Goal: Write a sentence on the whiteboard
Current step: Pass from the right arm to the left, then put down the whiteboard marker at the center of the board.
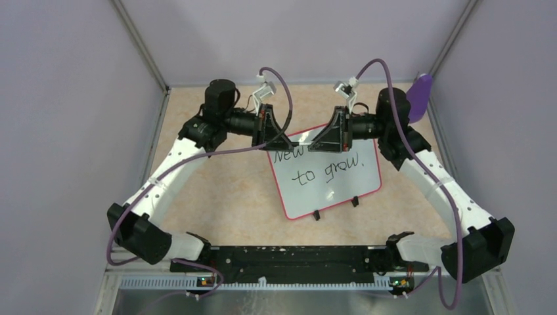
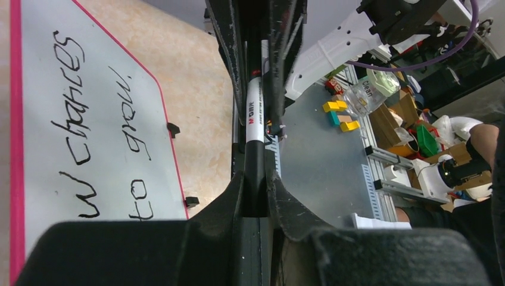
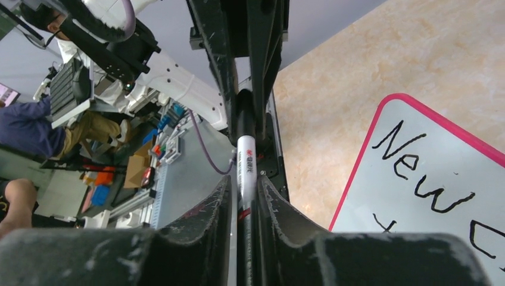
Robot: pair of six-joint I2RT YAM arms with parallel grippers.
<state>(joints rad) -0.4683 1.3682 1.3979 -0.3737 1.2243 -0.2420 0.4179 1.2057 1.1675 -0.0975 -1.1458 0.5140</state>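
Marker (image 2: 255, 113): level over the whiteboard's (image 1: 328, 187) far edge, long axis running from arm to arm, both equally near.
Left gripper (image 2: 255, 185): clenched on the marker's black end.
Right gripper (image 3: 244, 190): opening around its other end.
Sentence (image 1: 325, 167): on the whiteboard, on the tabletop (image 1: 223, 190).
Hidden: "chances" from above, and the marker's cap seam.

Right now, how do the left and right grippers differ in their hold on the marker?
The left gripper clamps the marker's black end; the right gripper is opening around its other end. The left gripper reaches in from the left, the right gripper from the right, tips facing each other. Shared: both are on the same marker, which the top view shows over the far edge of the whiteboard.
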